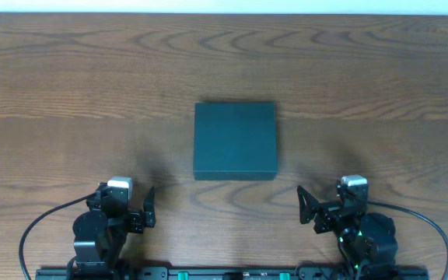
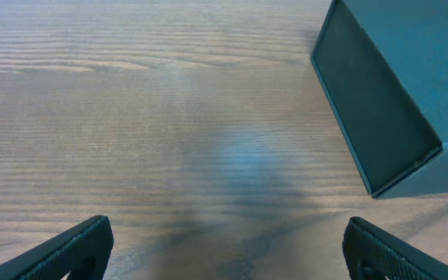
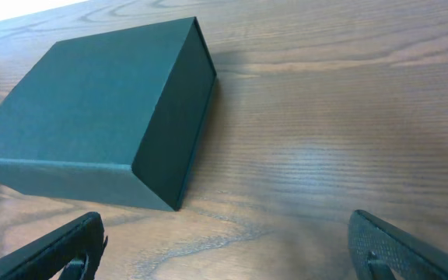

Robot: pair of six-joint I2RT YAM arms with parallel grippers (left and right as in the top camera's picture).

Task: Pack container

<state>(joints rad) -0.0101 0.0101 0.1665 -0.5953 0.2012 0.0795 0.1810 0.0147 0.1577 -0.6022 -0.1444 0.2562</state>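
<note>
Box, left wrist view: cut off by the top and right edges; only two side walls and part of the lid show.
Box, right wrist view: near-left corner runs off the left edge.
Box interior: hidden under the shut lid in all views.
Left gripper: only the two fingertips show; the rest lies below the bottom edge.
Right gripper: likewise, tips only.
Left arm, right arm: bases cut off by the bottom edge, overhead.
Table: left, right and near sides out of frame.
</note>
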